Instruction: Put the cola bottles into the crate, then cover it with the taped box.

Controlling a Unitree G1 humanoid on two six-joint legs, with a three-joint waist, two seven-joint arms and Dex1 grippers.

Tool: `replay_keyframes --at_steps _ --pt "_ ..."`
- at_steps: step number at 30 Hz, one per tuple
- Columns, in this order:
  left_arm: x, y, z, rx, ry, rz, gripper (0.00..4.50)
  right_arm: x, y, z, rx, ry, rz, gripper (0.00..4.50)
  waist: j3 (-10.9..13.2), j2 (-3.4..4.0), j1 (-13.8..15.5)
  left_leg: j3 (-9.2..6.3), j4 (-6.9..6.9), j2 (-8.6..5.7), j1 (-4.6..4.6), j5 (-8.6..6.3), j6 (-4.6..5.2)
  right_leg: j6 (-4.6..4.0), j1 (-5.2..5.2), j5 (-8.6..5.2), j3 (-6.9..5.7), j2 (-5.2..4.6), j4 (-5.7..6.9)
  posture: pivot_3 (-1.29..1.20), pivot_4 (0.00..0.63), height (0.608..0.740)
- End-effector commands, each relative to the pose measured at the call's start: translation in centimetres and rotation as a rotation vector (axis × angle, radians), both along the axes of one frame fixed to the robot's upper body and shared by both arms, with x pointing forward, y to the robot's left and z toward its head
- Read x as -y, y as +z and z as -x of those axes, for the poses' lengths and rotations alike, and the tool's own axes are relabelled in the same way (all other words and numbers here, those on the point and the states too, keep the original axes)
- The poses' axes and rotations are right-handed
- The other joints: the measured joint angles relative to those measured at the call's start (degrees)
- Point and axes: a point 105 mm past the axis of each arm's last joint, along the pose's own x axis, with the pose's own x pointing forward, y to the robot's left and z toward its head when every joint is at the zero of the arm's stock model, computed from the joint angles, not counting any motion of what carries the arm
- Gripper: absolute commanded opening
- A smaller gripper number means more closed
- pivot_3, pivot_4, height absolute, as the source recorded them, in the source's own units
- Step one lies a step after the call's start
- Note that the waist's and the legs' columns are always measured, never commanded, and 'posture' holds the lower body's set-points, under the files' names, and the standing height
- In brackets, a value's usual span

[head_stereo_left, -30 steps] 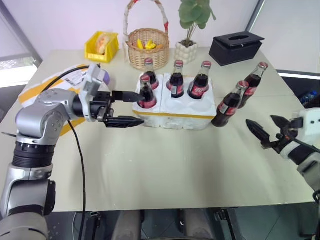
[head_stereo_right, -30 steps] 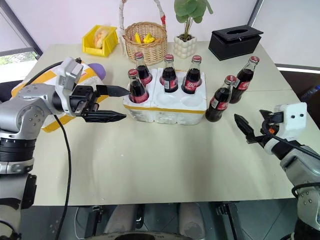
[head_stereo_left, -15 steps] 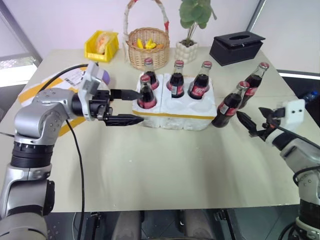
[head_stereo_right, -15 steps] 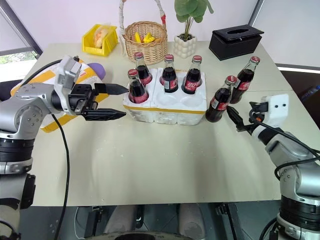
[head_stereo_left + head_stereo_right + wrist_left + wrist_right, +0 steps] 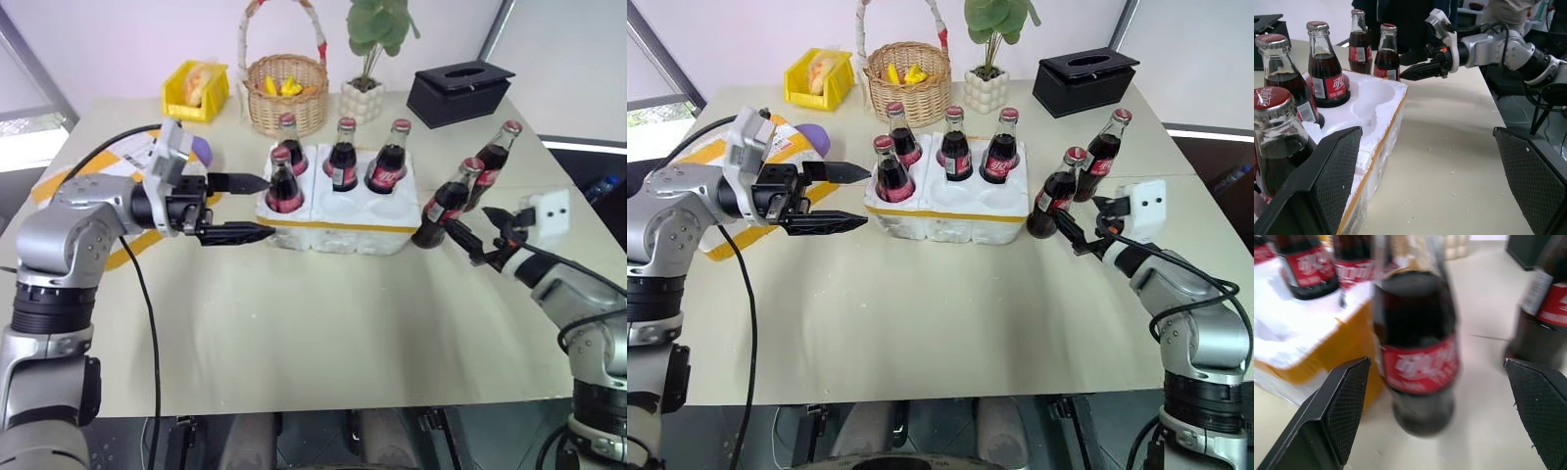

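Four cola bottles [image 5: 953, 147] stand in the crate [image 5: 950, 203], which sits toward the table's [image 5: 940, 323] far edge, mid-way along it; two front wells are unfilled. Two more bottles stand on the table just beside the crate's right end: the nearer bottle [image 5: 1056, 192] almost touching it, the farther bottle [image 5: 1099, 157] behind, toward the right edge. The right hand [image 5: 1076, 231] is spread wide and holds nothing; it points level at the nearer bottle's lower body, and in the right wrist view that bottle [image 5: 1418, 362] stands between the two fingers, not yet touched. Being glass and full, it is likely heavy, rigid, smooth and breakable, tall enough to tip; the labelled body looks the safest place to clamp. The left hand [image 5: 235, 208], also wide and empty, hovers at the crate's left end beside the front-left bottle [image 5: 284, 183].
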Motion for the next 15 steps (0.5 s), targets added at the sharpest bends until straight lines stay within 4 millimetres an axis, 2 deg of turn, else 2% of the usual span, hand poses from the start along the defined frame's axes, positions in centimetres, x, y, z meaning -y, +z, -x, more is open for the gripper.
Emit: replay_keyframes --at_steps 1,6,15 --pt "-0.1 1.3 0.4 0.062 -0.009 0.001 4.50 0.0 0.7 -1.2 0.049 -0.013 -0.002 4.46 0.0 0.00 0.0 0.00 0.00 0.00 0.00 0.00 0.00 0.00 0.00 0.00 0.00 0.00 0.00 0.00 0.150 0.740" --pt "-0.2 1.5 0.4 0.070 -0.009 -0.003 4.50 0.4 0.5 -2.4 0.048 -0.024 -0.011 4.46 0.0 0.00 0.0 0.03 -0.01 0.00 -0.01 0.00 0.00 -0.01 -0.02 0.01 0.01 0.00 -0.01 0.00 0.150 0.740" --pt "-0.3 1.6 0.4 0.075 -0.002 -0.005 4.50 0.1 -0.1 -3.3 0.045 -0.015 -0.036 4.46 0.0 0.00 0.0 0.04 0.00 0.01 -0.02 0.00 0.00 -0.02 -0.04 0.02 0.02 0.01 0.00 0.00 0.150 0.740"
